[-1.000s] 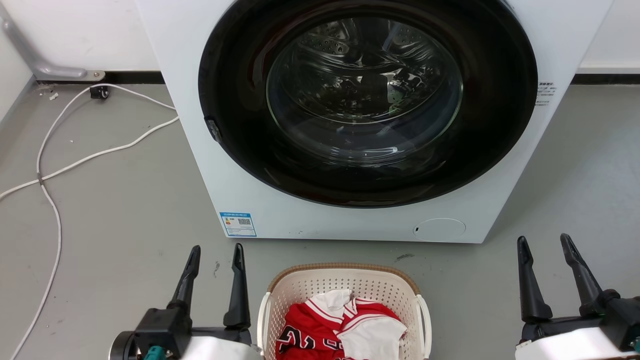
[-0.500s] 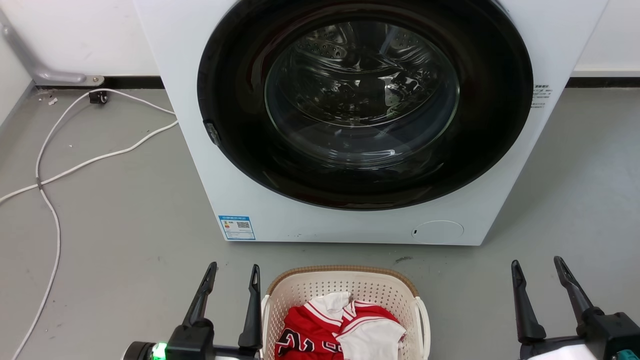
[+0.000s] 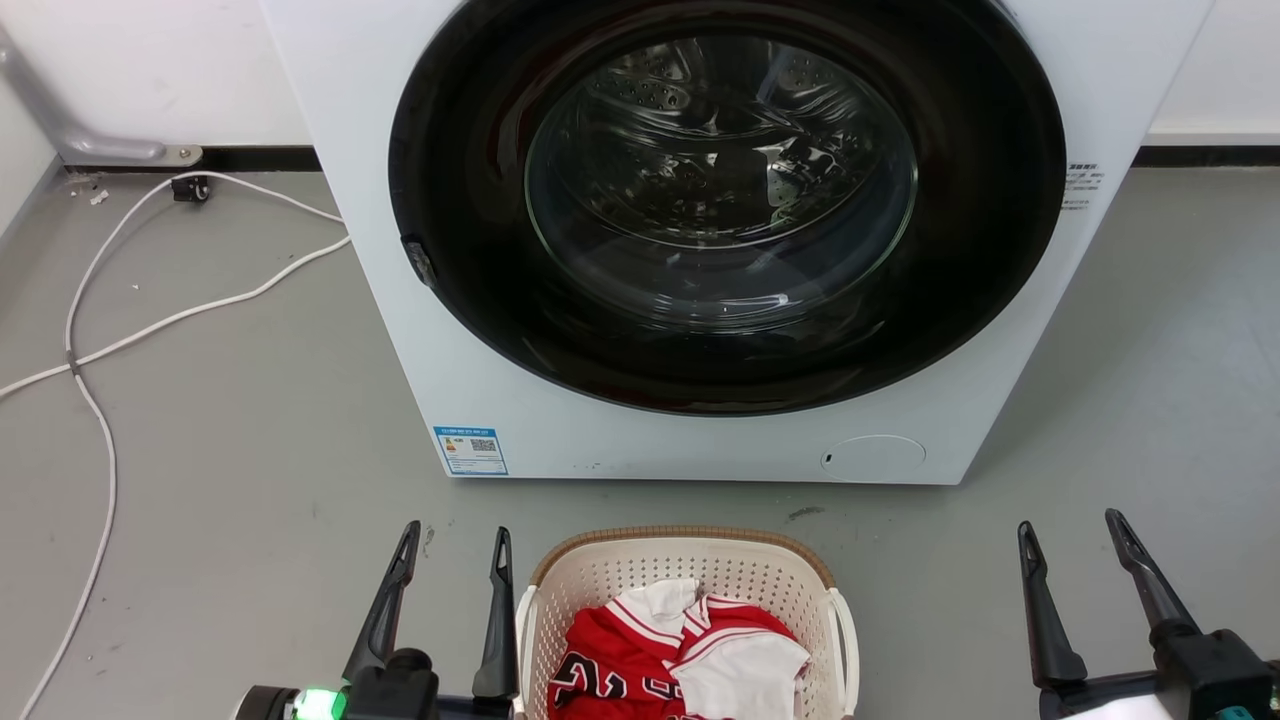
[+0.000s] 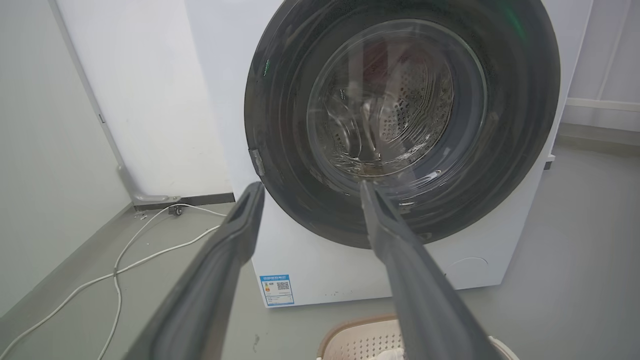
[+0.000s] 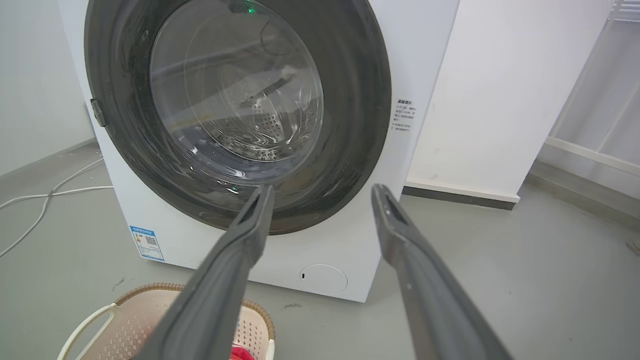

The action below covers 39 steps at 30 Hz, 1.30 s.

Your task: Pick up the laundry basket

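Note:
The laundry basket (image 3: 690, 560) is cream-white perforated plastic with a brown woven rim. It stands on the grey floor at the bottom centre of the head view, holding red and white clothes (image 3: 680, 650). Its rim also shows in the left wrist view as the basket (image 4: 360, 340) and in the right wrist view as the basket (image 5: 135, 320). My left gripper (image 3: 455, 535) is open just left of the basket's left handle (image 3: 523, 640). My right gripper (image 3: 1070, 525) is open well to the right of the basket, holding nothing.
A white front-loading washing machine (image 3: 700, 440) with a shut round dark door (image 3: 720, 200) stands right behind the basket. White cables (image 3: 100, 340) trail over the floor at the left. A wall runs behind, with a white partition (image 5: 500, 100) to the machine's right.
Both grippers have drawn back toward the bottom edge over the second, and the left one has moved in next to the basket's left side. The head camera has shifted slightly. The basket has stayed put.

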Tool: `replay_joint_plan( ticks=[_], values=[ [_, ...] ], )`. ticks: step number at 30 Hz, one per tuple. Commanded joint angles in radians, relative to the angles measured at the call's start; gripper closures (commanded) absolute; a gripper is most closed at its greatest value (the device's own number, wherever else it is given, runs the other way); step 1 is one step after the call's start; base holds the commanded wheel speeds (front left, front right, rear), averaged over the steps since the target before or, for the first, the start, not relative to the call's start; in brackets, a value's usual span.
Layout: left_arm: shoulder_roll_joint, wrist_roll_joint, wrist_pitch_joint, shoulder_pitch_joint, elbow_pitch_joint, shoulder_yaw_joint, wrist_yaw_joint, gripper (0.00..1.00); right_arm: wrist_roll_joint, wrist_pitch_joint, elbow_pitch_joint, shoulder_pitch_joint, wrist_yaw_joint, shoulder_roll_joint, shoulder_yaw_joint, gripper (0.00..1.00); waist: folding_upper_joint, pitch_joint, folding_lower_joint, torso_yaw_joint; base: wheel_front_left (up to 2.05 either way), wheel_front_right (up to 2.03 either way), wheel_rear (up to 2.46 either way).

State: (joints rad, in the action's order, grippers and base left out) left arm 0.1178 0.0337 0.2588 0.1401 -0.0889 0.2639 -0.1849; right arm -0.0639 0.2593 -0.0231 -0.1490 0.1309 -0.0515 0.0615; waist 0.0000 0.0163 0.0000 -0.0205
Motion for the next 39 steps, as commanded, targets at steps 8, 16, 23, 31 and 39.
replay_joint_plan(
  ticks=[8,16,23,31,39],
  values=[
    [-0.016,-0.012,0.009,0.016,-0.001,-0.026,0.02,0.0,0.008,0.007,0.003,-0.004,0.0,0.002,0.005,0.0,0.0,0.008,0.0,0.003,0.0,0.0,0.0],
    [-0.031,-0.021,0.009,0.016,0.007,-0.047,0.042,0.0,0.026,0.006,0.012,0.009,0.0,0.002,0.007,0.0,0.0,0.013,0.0,0.002,0.0,0.0,0.0],
    [-0.034,-0.016,0.007,0.0,0.027,-0.058,0.061,0.0,0.017,0.006,0.038,0.019,0.0,0.002,0.016,0.0,0.0,0.04,0.0,-0.004,0.0,0.0,0.0],
    [-0.025,-0.01,0.007,-0.074,0.088,-0.096,0.1,0.0,0.015,0.006,0.128,0.092,0.0,0.003,-0.001,0.0,0.0,0.165,0.0,-0.032,0.0,0.0,0.0],
    [-0.002,0.0,0.007,-0.242,0.266,-0.135,0.175,0.0,0.025,0.006,0.321,0.266,0.0,0.003,-0.033,0.0,0.0,0.351,0.0,-0.05,0.0,0.0,0.0]
  ],
)
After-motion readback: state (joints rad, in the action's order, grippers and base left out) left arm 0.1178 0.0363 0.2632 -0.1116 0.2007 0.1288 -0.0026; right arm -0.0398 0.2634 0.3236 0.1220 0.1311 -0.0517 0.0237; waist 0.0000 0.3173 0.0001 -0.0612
